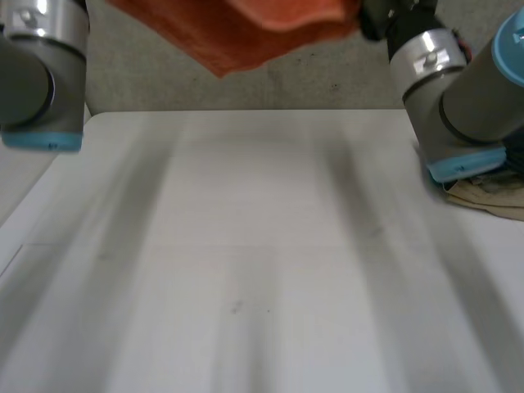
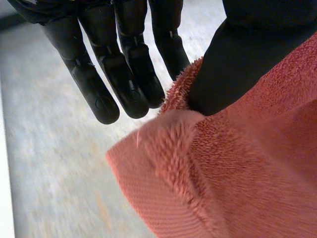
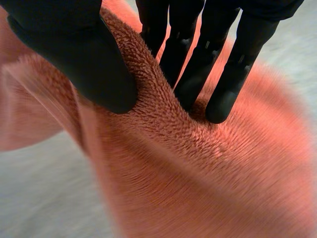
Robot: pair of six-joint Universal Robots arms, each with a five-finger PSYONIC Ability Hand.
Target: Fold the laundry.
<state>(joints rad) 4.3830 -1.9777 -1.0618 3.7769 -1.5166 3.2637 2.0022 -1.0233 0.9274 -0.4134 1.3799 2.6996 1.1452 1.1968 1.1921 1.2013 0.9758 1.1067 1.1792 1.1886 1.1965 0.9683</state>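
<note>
Towel (image 1: 246, 33): you see it held aloft past the table's far edge, slung between both arms.
Table (image 1: 262, 270): white top open beneath; beige item (image 1: 491, 196) at its right rim.
Left hand (image 2: 131, 74): straight fingers and thumb pinch the towel's edge near a corner.
Right hand (image 3: 74, 59): thumb and fingers clamp a ridge of towel.

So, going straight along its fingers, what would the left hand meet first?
Likely the grey wall; the left hand points past the orange terry towel that it pinches. Depth is unclear.
</note>
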